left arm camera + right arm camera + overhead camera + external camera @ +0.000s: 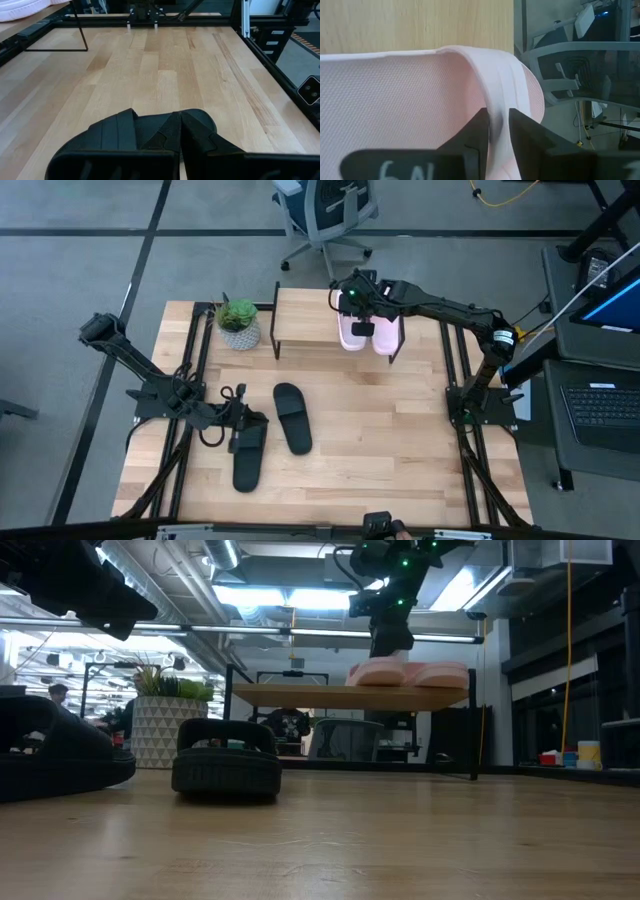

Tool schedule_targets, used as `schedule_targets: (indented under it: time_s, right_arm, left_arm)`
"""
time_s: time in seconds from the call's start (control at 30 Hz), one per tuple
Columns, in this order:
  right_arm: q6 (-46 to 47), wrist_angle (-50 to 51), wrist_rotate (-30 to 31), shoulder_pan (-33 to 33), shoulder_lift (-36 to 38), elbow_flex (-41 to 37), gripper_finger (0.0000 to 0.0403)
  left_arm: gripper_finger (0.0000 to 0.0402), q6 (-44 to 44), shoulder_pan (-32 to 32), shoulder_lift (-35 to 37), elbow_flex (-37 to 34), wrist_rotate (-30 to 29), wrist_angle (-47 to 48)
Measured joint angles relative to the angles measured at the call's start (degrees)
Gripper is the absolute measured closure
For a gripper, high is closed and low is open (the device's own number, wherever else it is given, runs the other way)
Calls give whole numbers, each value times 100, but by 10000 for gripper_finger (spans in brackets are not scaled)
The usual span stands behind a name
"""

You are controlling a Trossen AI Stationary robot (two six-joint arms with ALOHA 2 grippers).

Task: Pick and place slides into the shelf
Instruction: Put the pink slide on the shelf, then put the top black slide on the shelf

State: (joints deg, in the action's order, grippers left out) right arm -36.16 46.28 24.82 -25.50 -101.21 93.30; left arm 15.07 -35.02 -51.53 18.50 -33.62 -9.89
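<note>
Two pink slides on the shelf, two black slides on the table.

Right gripper (497,131) pinches the strap of the left pink slide (351,330) on the shelf (305,315) at 12 o'clock. Left gripper (240,427) hovers shut and empty above one black slide (248,457) at 8 o'clock, hiding only its upper end; the other black slide (292,418) lies free beside it.

The table (400,430) of light wood stands on a grey floor (80,290) with dark lines. An office chair (325,215) is at the top centre of the frame. A laptop (605,405) on a dark desk is at the right edge. In the low view, ceiling lights (270,597) shine at upper centre.
</note>
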Motion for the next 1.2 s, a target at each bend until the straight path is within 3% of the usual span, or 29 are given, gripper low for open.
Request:
schedule_targets:
  time_s: [1.2]
  right_arm:
    - [9, 285, 9, 214, 90, 218, 322]
  left_arm:
    - [401, -4, 2, 0, 0, 8, 2]
